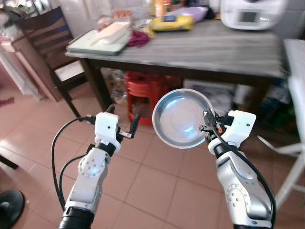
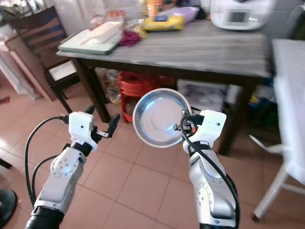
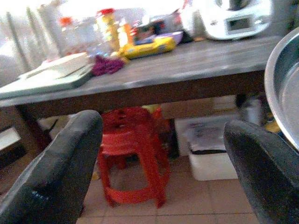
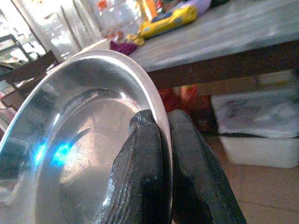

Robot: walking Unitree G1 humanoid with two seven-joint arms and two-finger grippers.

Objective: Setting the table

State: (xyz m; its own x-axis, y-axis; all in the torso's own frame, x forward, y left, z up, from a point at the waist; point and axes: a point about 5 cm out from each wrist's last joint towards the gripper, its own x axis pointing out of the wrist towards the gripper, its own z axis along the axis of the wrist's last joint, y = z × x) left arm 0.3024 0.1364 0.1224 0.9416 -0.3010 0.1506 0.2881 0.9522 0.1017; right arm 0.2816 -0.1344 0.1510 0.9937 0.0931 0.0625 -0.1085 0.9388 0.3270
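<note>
A round steel plate (image 1: 181,118) is held upright in front of me, its hollow side facing me. My right gripper (image 1: 208,127) is shut on the plate's right rim; in the right wrist view the two black fingers (image 4: 145,172) pinch the plate's edge (image 4: 154,93). My left gripper (image 1: 123,123) is raised beside it, open, with nothing between its fingers (image 3: 60,168). Ahead stands the grey wooden table (image 1: 214,50), its near edge below the height of the plate.
On the table lie a pale tray (image 1: 97,44), a yellow packet (image 1: 172,22), a purple bowl (image 1: 193,12) and a white appliance (image 1: 249,13). Red stools (image 1: 143,95) and white boxes (image 1: 214,95) sit under it. A dark chair (image 1: 52,47) stands left, a white table (image 1: 295,95) right.
</note>
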